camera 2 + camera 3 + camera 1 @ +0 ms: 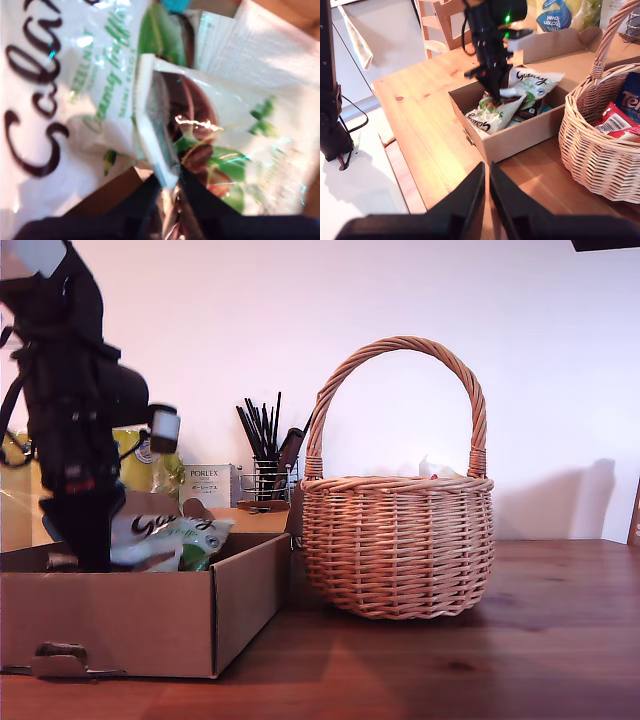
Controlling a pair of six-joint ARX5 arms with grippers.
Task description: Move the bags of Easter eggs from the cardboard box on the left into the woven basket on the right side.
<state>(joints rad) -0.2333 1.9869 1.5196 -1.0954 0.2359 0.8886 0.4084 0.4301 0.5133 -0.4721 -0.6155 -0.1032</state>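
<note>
Inside the shallow corrugated cardboard box [140, 615], my first gripper [167, 182] pinches a crinkly cream-white bag [200, 145]. Beside the round wicker basket [600, 145], my second gripper [486, 185] is closed, empty.

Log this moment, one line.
first gripper: shut on white bag, in box | second gripper: shut, empty | basket: holds bags

A reddish-brown wooden worktop [560, 640] carried everything. The cardboard box [130, 620] sat on it at the exterior view's left, and the woven basket [398, 540] stood just beside the box toward that view's right. The rest of the plank surface showed grain and knots.
</note>
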